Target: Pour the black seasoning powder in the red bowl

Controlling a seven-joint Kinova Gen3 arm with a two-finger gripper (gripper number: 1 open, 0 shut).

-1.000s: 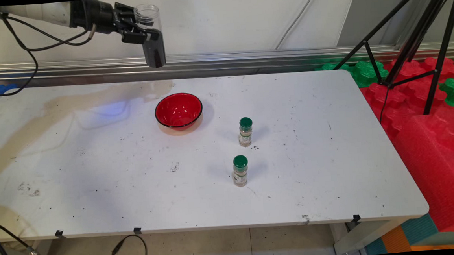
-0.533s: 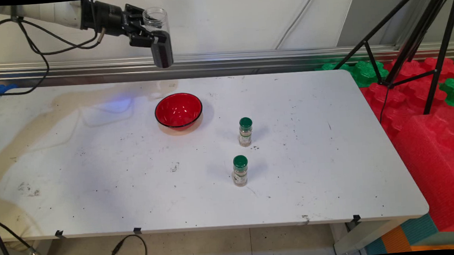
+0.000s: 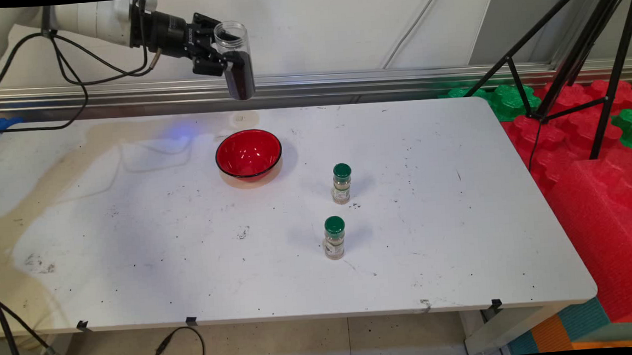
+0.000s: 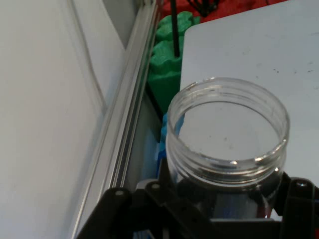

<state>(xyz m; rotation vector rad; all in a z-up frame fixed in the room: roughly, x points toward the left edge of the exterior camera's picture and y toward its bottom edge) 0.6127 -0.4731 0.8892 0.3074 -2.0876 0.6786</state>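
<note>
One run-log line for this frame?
gripper: shut on open jar | jar: dark contents, aloft behind red bowl | table: two green-capped shakers upright

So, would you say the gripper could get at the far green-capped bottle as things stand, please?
Probably not yet: the gripper is shut on an open clear jar, high above the table's far edge. The bottle itself stands unobstructed.

A clear, lidless jar (image 3: pixel 235 59) with dark contents hangs high in the air, nearly upright. The red bowl (image 3: pixel 248 153) sits below it, toward 6 o'clock.
</note>
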